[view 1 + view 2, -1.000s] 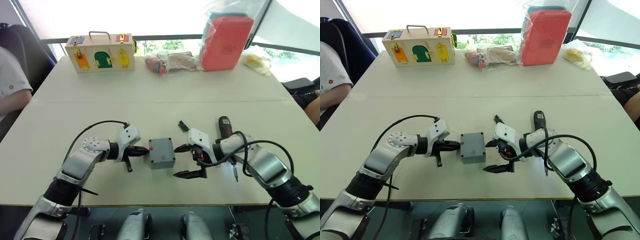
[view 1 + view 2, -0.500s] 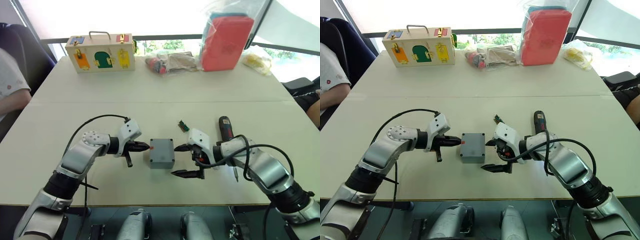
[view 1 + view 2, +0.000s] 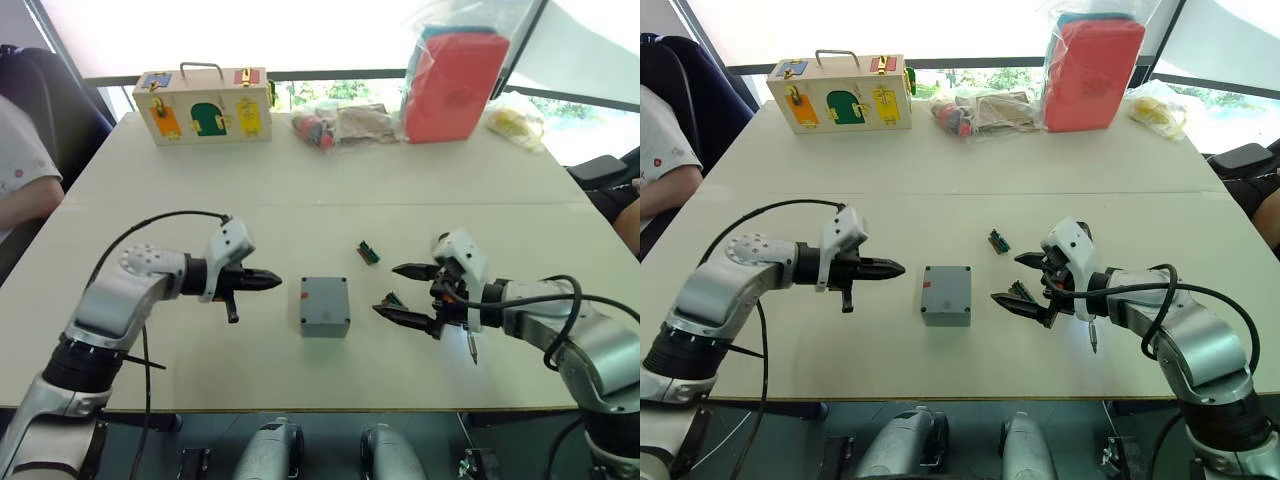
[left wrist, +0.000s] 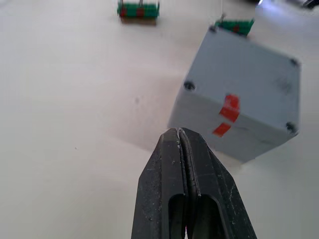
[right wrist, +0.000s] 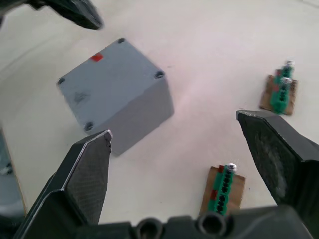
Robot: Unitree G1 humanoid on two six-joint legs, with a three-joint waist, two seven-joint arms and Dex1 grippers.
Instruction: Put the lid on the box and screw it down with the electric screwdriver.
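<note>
The grey box [image 3: 325, 318] stands in the middle of the table's near half, with a red mark on its left side. The lid [image 5: 107, 82] lies flat on top of it, a dark screw point at each corner. My left gripper [image 3: 268, 283] is shut and empty. It points at the box from the left, a short gap away. My right gripper [image 3: 387, 290] is open to the right of the box, apart from it. Of the electric screwdriver, the thin metal bit [image 3: 472, 349] pokes out under my right wrist, which hides the rest.
One green bit holder [image 3: 368, 252] lies behind the right gripper, and another [image 5: 224, 186] lies between its fingers. Along the far edge are a wooden case [image 3: 203, 105], a red pouch in a plastic bag [image 3: 452, 85] and small bags [image 3: 340, 122]. A person [image 3: 20, 170] sits at the left.
Both grippers have drawn back from the box, the left one leftward and the right one rightward. The box has stayed in place.
</note>
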